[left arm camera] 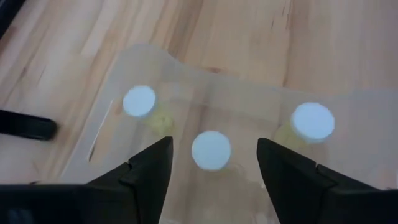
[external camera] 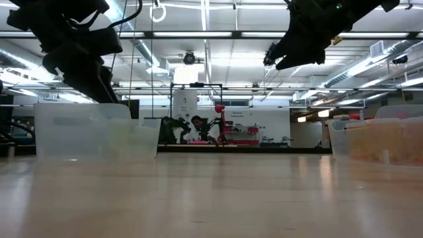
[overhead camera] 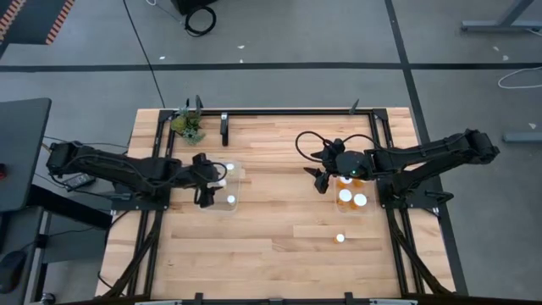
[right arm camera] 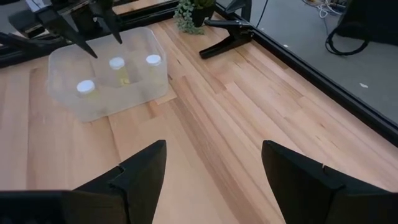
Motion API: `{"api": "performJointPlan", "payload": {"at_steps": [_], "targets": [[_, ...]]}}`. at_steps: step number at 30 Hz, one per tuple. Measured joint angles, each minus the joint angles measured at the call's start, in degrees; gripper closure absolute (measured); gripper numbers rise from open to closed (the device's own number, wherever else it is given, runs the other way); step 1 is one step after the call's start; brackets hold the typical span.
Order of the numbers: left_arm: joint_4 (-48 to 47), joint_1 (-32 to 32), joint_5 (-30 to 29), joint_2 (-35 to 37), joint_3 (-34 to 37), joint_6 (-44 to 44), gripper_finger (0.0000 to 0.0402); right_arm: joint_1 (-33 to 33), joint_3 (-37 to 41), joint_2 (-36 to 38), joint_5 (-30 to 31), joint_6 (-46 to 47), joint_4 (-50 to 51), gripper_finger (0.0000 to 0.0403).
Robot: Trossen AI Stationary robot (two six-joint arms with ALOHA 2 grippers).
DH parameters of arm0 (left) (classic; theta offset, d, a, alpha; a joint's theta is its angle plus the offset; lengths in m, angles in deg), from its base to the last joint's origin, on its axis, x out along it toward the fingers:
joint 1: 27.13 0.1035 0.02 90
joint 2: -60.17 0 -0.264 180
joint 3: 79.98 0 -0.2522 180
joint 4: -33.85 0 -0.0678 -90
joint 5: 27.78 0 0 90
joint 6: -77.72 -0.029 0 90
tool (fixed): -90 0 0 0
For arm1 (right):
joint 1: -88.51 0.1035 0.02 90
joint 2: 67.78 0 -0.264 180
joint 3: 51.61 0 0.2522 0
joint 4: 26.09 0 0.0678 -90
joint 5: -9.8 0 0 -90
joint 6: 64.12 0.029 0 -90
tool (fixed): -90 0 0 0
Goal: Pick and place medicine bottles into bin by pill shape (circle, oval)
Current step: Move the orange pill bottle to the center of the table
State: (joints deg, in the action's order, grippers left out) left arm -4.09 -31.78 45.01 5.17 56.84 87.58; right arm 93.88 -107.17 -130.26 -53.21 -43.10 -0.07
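While one white-capped bottle (overhead camera: 340, 238) stands alone on the near right of the wooden table (overhead camera: 271, 246), the other bottles sit in two clear bins farther back. Over the left bin (overhead camera: 227, 188), which holds three small white-capped bottles (left arm camera: 211, 150), the left gripper (overhead camera: 206, 180) hangs with its jaws wide apart and empty. Above bare table to the left of the right bin (overhead camera: 353, 197) of amber bottles (overhead camera: 345, 200), the right gripper (overhead camera: 321, 180) hovers, also spread open, holding nothing. At the far left edge sits a small plant (overhead camera: 190, 124).

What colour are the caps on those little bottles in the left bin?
White. The left wrist view shows the caps best, looking down into the clear bin.
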Motion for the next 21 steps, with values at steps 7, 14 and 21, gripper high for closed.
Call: {"api": "performJointPlan", "payload": {"at_steps": [7,14,21], "targets": [[-0.68,-0.5,-0.17,0.41,0.01,-0.06,0.0167,0.0,0.0,0.0,0.0,-0.15,-0.19,0.0132],[-2.21,-0.49,-1.14,4.7,0.01,0.22,0.0152,0.0,0.0,0.0,0.0,-0.15,0.07,0.0132],[-2.14,-0.48,-1.18,9.31,0.01,0.15,0.0152,0.0,0.0,0.0,-0.02,-0.16,0.06,0.0132]]}}
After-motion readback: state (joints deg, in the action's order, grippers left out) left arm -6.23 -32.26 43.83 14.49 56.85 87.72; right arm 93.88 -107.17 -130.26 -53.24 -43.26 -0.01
